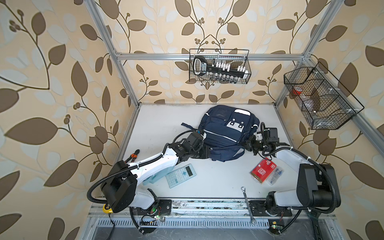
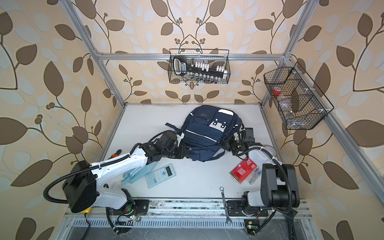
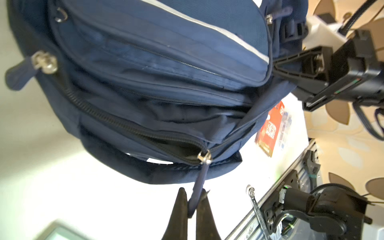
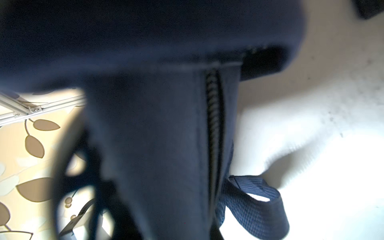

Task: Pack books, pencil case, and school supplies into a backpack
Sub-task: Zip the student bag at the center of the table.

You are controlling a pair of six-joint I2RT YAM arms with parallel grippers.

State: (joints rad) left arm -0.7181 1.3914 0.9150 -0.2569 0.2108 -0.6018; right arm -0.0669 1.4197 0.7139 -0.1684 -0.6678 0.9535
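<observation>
The navy backpack [image 1: 225, 129] [image 2: 209, 133] lies front-up in the middle of the white counter [image 1: 158, 124], toward the back, as both top views show. In the left wrist view its main zipper is partly open, with a dark gap beside the metal slider [image 3: 204, 156]. The fabric zipper pull [image 3: 198, 185] runs from that slider into the left hand [image 3: 194, 194], whose two fingers are pressed together on it. In a top view this left hand [image 1: 206, 153] sits at the bag's near left corner. The right hand [image 3: 276, 66] meets the opposite side of the bag, clamped together on the side fabric. The right wrist view is filled by the blurred backpack [image 4: 145, 145] and a zipper line, with the fingertips themselves out of sight. Nearer the front, apart from the bag, lies the pale blue calculator [image 1: 181, 175], and the pencil case [image 2: 135, 175] is just beside it, partly under the left arm. On the right side is the clear box with a red label [image 1: 263, 171]. A wrench [image 1: 247, 204] crosses the counter's front edge, and orange-handled pliers [image 1: 133, 155] lie at its left edge
</observation>
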